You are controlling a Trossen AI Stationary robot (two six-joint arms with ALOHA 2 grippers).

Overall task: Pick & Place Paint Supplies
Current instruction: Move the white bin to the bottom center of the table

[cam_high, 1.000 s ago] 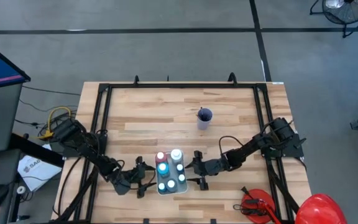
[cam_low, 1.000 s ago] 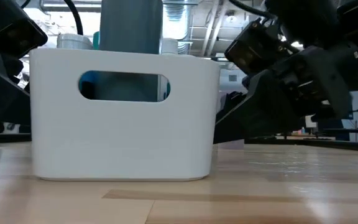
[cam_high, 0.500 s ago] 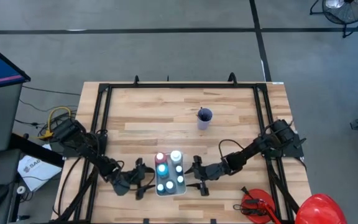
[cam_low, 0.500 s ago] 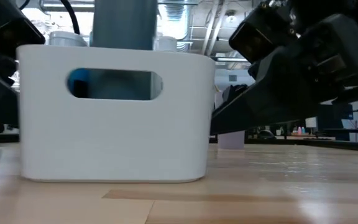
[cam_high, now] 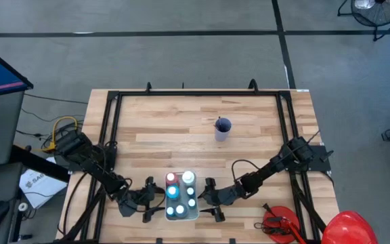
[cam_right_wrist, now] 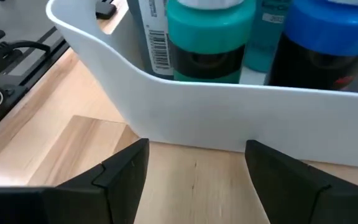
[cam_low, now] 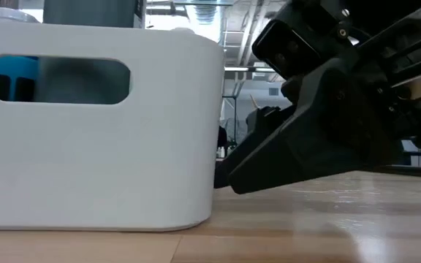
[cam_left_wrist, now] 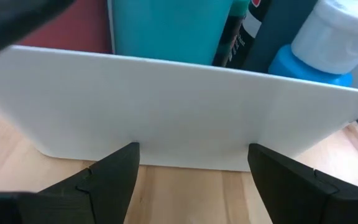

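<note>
A white bin (cam_high: 181,218) stands upright on the table near its near edge. It holds several white-capped paint bottles (cam_high: 180,192): red, white, light blue and teal. My left gripper (cam_high: 150,200) is open at the bin's left wall (cam_left_wrist: 179,112). My right gripper (cam_high: 207,198) is open at the right wall (cam_right_wrist: 229,118). The low view shows the bin (cam_low: 93,146) close up, with a handle slot (cam_low: 57,79) in its near wall and my right gripper (cam_low: 225,179) beside it. No brush shows in the bin. My left gripper sets its open fingertips (cam_left_wrist: 120,165) level against the lower part of the bin's left wall, coming from the table's left; the bin stands flat on the table. My right gripper meets the right wall low down (cam_low: 216,177) with its open fingertips (cam_right_wrist: 129,158), level, from the table's right.
A purple cup (cam_high: 223,129) with a dark brush stands toward the table's far side. A red tool (cam_high: 279,224) and a big red rounded thing (cam_high: 347,227) lie at the near right corner. Black frame rails (cam_high: 111,135) run along the table's sides.
Both grippers have moved toward the table's near edge with the bin between them. The bin has slid along the table the same way, staying upright with its bottles inside.
</note>
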